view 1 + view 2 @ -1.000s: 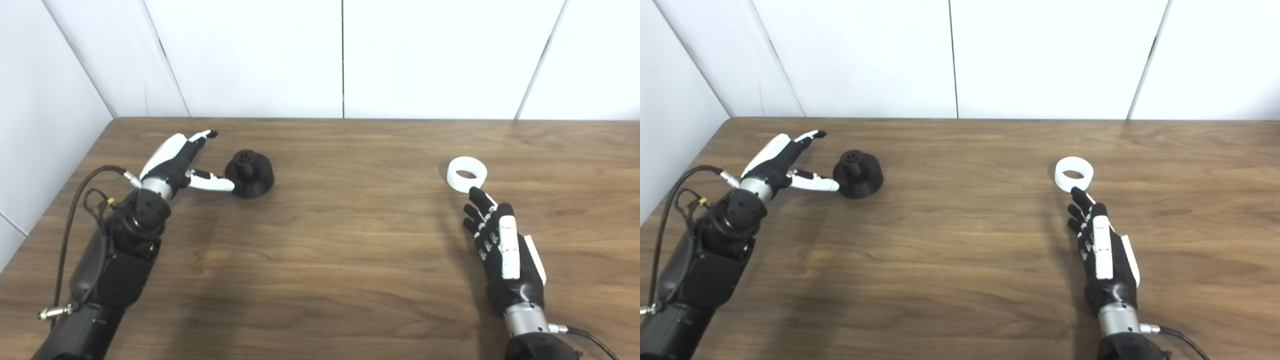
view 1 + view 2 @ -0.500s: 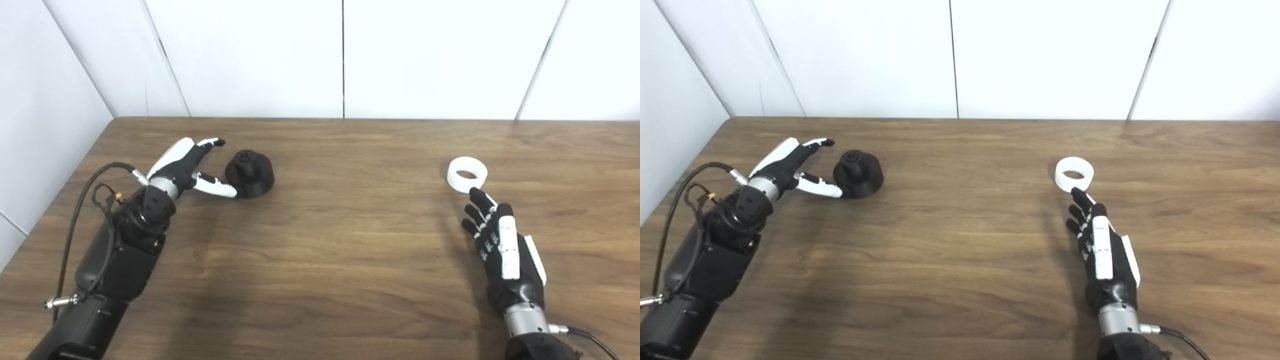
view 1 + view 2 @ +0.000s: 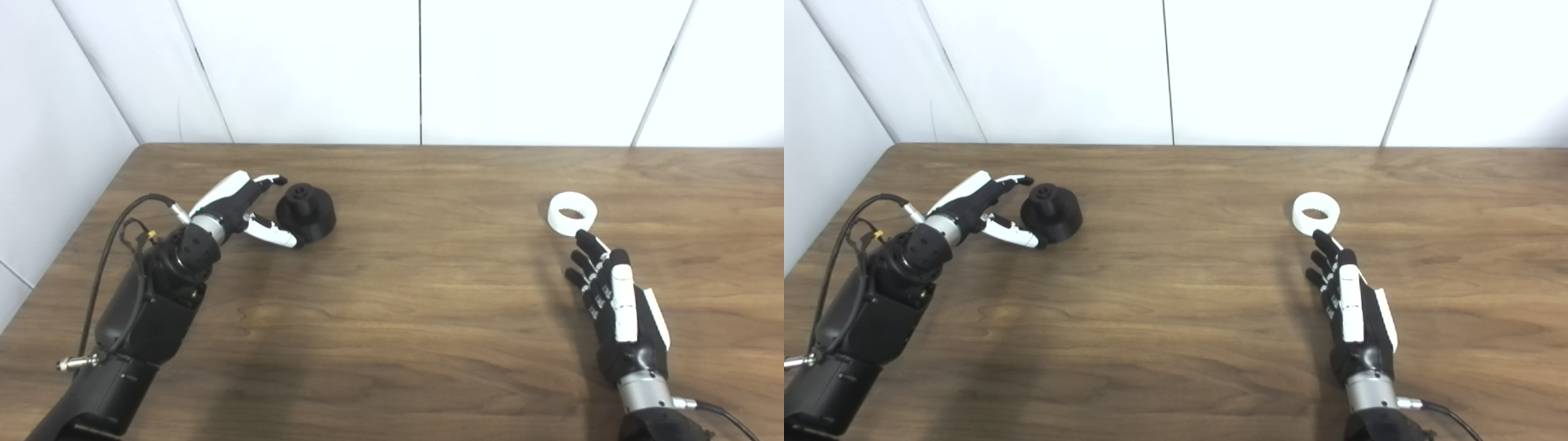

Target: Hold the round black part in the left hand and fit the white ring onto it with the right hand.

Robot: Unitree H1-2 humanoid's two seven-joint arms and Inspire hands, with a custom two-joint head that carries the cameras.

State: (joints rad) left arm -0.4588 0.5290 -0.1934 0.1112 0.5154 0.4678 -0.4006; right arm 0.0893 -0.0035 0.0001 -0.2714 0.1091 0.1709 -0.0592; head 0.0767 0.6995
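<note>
1. A dark cable [image 3: 116,226] loops beside my left forearm at the far left, near the table's left edge and clear of the work.
2. My left hand [image 3: 236,205] lies low over the wooden table [image 3: 416,294], spread wide and holding nothing. Its fingers [image 3: 269,180] reach along the far side of the round black part, and its thumb [image 3: 272,231] runs along the near side.
3. The round black part [image 3: 306,211] sits upright on the table between those fingers and the thumb, its small knob pointing up. The thumb tip looks to be touching or just beside its base; I cannot tell which.
4. The middle of the table is plain brown wood, with the white wall panels [image 3: 422,67] rising behind the far edge.
5. The white ring [image 3: 572,213] lies flat on the table, hole upward, well apart from the black part.
6. My right hand [image 3: 618,306] hovers just on the near side of the ring, fingers straight and a little spread, empty. My longest fingertip overlaps the ring's near rim only in view.
</note>
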